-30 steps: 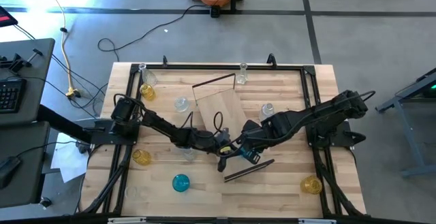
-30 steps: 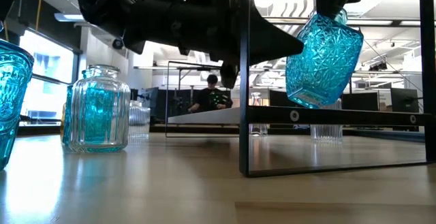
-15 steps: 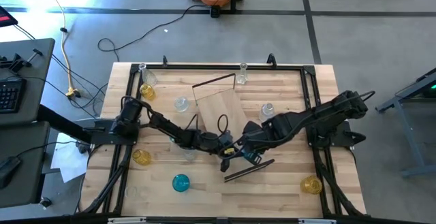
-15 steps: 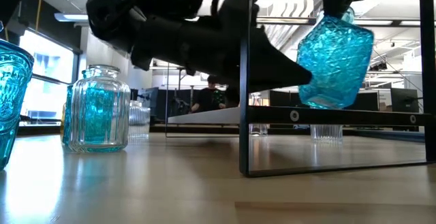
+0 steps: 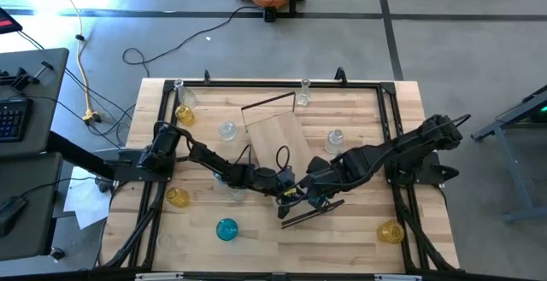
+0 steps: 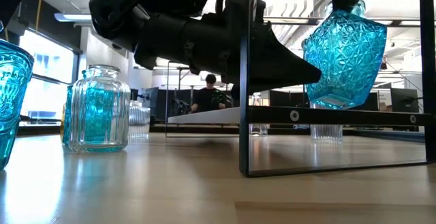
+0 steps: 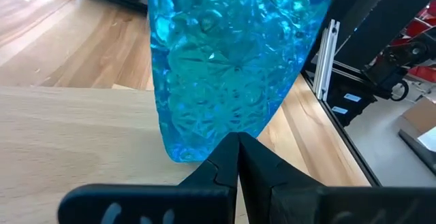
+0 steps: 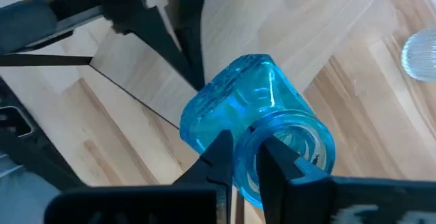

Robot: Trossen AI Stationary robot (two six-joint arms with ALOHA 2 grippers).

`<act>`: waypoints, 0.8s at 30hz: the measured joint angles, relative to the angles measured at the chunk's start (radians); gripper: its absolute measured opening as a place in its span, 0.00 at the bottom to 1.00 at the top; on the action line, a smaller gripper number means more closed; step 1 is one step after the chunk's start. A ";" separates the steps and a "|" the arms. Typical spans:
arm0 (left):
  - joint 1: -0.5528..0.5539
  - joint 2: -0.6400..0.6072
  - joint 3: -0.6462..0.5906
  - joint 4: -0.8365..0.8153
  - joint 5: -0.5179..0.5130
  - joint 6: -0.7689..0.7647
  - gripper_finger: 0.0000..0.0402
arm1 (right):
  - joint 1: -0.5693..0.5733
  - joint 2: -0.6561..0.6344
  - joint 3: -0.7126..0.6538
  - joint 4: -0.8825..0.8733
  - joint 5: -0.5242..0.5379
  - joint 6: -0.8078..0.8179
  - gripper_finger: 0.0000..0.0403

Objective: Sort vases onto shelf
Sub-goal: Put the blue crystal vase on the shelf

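Note:
A cut-glass blue vase [image 6: 344, 54] hangs over the near end of the shelf [image 5: 278, 136], with my right gripper [image 8: 246, 157] shut on its mouth from above. It shows in the high view [image 5: 301, 196] between the two arms. My left gripper [image 7: 236, 141] is shut and reaches in level from the table's left, its tips at the vase's lower body. The shelf is a light-wood plank on dark end frames [image 6: 244, 115]. Other vases stand on the table: a blue one [image 5: 226, 228], an amber one [image 5: 177, 197] and a clear one [image 5: 227, 130]. My left gripper's shut fingertips [image 6: 315, 74] meet the vase's lower side [image 7: 204, 142] near its base, coming level from the table's left. My right gripper pinches the rim of the vase's neck [image 8: 248, 146], one finger outside [image 8: 221, 152] and one across the mouth [image 8: 276, 157]. The fingers point down. The vase hangs below them, lifted clear and slightly tilted.
More vases stand around: amber ones [image 5: 184, 114] [image 5: 390, 231], clear ones [image 5: 335, 137] [image 5: 303, 93]. A blue-tinted ribbed jar [image 6: 99, 108] and another blue vase [image 6: 10, 94] stand close in the low view. A dark frame [image 5: 389, 144] rims the table.
My left gripper has gone toward the table's right and a little down, its shut tips coming up against the vase. The vase, hanging from my right gripper, has shifted toward the table's right and swung from a slant to nearly upright.

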 joint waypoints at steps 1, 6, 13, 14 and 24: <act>-0.001 0.000 0.000 0.000 -0.001 -0.001 0.01 | 0.003 0.000 0.000 0.006 -0.003 0.001 0.07; -0.005 0.000 0.002 0.008 -0.010 -0.009 0.01 | 0.014 0.000 0.002 0.038 -0.026 0.001 0.12; -0.006 -0.001 0.002 0.008 0.005 -0.012 0.01 | 0.014 0.000 0.002 0.063 -0.038 -0.001 0.13; -0.006 -0.001 0.002 0.008 0.007 -0.014 0.01 | 0.014 0.000 0.002 0.063 -0.038 -0.001 0.13; -0.008 -0.001 0.002 0.006 0.049 -0.008 0.01 | 0.014 0.000 0.002 0.060 -0.059 0.000 0.13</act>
